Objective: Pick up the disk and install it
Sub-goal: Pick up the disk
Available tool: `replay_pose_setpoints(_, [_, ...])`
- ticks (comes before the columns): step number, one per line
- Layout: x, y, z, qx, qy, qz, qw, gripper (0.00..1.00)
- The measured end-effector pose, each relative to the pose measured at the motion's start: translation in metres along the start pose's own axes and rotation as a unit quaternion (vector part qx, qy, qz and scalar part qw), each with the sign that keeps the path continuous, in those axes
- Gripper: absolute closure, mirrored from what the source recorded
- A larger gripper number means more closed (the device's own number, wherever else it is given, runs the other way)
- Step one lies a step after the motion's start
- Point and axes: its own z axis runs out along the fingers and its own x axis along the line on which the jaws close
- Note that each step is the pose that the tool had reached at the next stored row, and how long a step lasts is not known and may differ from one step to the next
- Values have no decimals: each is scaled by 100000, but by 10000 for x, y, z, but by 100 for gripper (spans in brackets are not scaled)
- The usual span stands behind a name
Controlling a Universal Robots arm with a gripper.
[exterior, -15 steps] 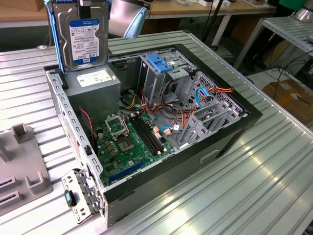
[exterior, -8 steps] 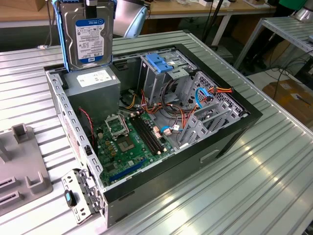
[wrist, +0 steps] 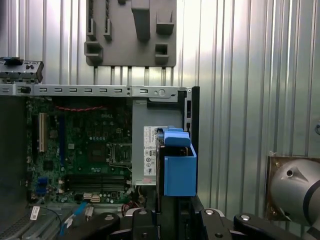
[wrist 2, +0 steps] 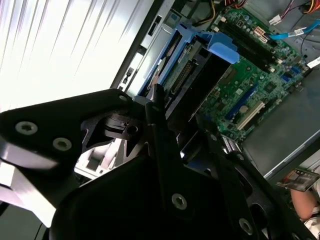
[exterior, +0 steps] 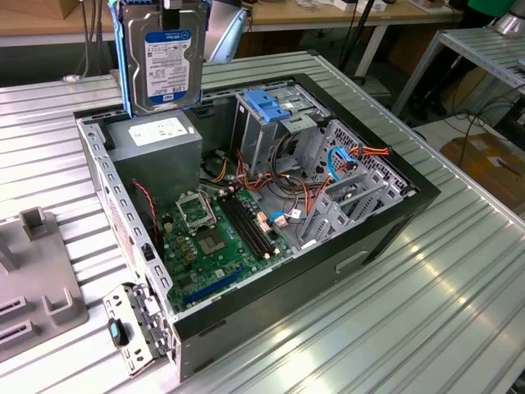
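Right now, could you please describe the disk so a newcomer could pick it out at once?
Find the open computer case on the ribbed metal table. Above its power-supply box, toward the exterior view's left, the disk hangs upright in the air. Unlike the bare blue bracket in the drive cage, its blue rails hold a grey drive with a white-and-blue label.

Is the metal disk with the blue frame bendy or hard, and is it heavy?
Probably stiff: the disk is a grey metal slab and hangs upright above the computer case without sagging. Likely heavy for its size, being mostly metal. Its blue frame looks like thin plastic, so it might flex.
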Motion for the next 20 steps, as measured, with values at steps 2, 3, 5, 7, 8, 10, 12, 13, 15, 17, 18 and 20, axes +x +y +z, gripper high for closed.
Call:
replay_pose_setpoints(2, [2, -85, 1, 3, -1, 5, 100000, 65])
replay_pose_setpoints(3, [3, -131, 2, 2, -2, 2, 100000, 65])
replay_pose_setpoints(5, [4, -200, 3, 2, -1, 6, 100000, 65])
replay_pose_setpoints(7, [8, -345, 5, 2, 0, 5, 100000, 65])
replay_pose_setpoints(8, [9, -392, 6, 2, 0, -1, 100000, 65])
replay_pose_setpoints(10, [11, -508, 7, 1, 1, 1, 100000, 65])
replay_pose_setpoints(12, [13, -599, 8, 0, 4, 4, 100000, 65])
replay_pose_setpoints(13, [14, -649, 9, 1, 2, -2, 100000, 65])
replay_pose_setpoints(15, [16, -732, 10, 1, 1, 5, 100000, 65])
replay_pose_setpoints(17, [18, -826, 11, 1, 1, 5, 100000, 65])
replay_pose_setpoints(18, [19, -870, 12, 3, -3, -4, 100000, 65])
replay_pose_setpoints(20, [22, -961, 14, 3, -6, 4, 100000, 65])
